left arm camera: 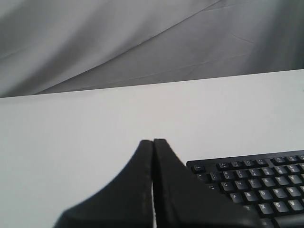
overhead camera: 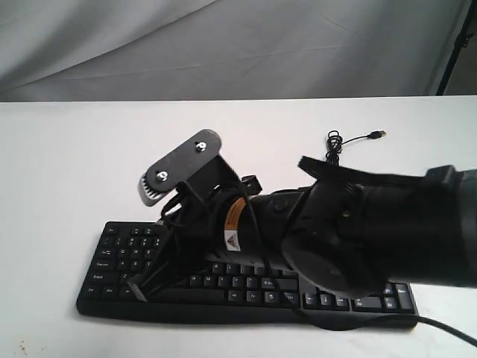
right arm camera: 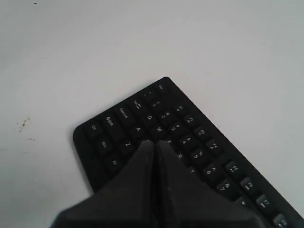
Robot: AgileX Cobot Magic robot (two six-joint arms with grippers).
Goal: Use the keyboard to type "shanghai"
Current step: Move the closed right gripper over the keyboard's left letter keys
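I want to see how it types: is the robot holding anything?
Nothing is held: the left gripper and right gripper are both shut, empty.

We find the keyboard (overhead camera: 123, 250) on the table (overhead camera: 67, 164), low in the frame; its cable (overhead camera: 339, 140) lies behind, upper right.

My right arm (overhead camera: 373, 231): black casing, grey plate (overhead camera: 179, 165) with two screws, orange label (overhead camera: 233, 217), black cable (overhead camera: 447, 330); right pincer (right arm camera: 155, 141), left pincer (left arm camera: 153, 140) matte black wedges.
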